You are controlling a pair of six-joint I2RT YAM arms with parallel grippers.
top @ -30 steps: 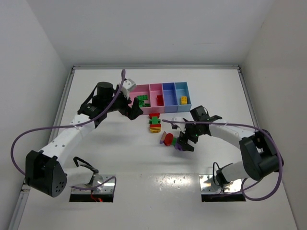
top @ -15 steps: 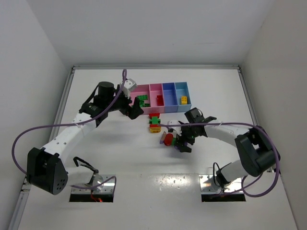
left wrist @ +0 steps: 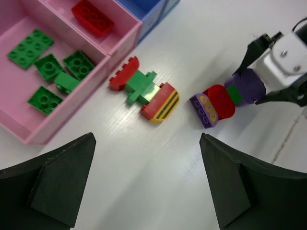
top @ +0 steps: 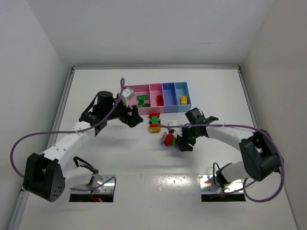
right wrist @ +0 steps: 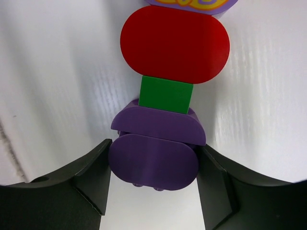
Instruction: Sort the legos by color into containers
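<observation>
Right gripper [right wrist: 153,160]: jaws are closed against both sides of the purple end [right wrist: 158,127] of the clump [right wrist: 174,44]; contact is seen on each finger, so a grasp is read. The clump (purple, green, red, purple) is lying flat on the table [top: 120,158], near the centre and well apart from the bins. The end piece is probably taken because the stack is mixed-colour and has to be split before binning; that end gives two rounded sides for the fingers.

Right arm: the elbow is thrown out to the right, the forearm is run leftward, the wrist is kept low and the fingers are pointed mostly down at the table.

Left gripper [left wrist: 147,143]: jaws are spread wide, nothing is held. It is hung above the table just beside the wide pink bin [left wrist: 14,91], looking down on both clumps, likely parked as the second hand for the pull-apart. The left arm is stretched forward from its base with the wrist raised.

Second clump [left wrist: 146,93] (red, green, yellow) is left untouched between the bins and the gripped one.

Already sorted: green bricks [left wrist: 48,67] in the wide pink bin, a red brick [left wrist: 92,17] in the narrow pink bin [left wrist: 122,28], a yellow brick [top: 183,99] in the light blue bin [top: 181,88].
</observation>
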